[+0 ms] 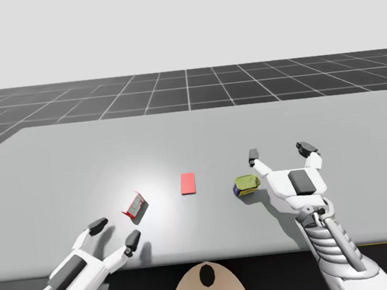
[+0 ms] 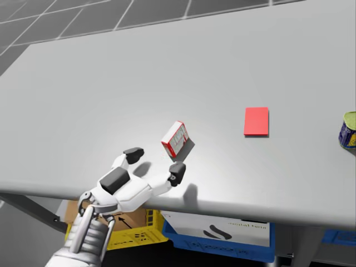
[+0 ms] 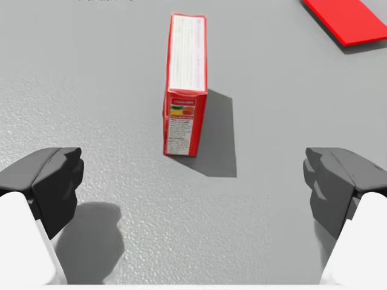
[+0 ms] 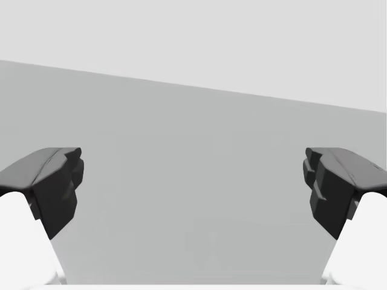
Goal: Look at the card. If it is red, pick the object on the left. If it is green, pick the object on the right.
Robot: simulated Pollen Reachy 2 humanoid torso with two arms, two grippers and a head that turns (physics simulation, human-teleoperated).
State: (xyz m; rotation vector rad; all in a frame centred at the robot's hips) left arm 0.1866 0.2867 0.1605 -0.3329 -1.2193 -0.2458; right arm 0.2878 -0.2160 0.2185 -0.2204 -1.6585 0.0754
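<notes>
Standing ahead of my left gripper's (image 3: 193, 176) spread fingers (image 3: 53, 181), the red box (image 3: 184, 90) seems untouched.

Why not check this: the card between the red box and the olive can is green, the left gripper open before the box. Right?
No: the high view shows a red card. It does lie between the red box and the olive can, the left gripper open before the box.
</notes>
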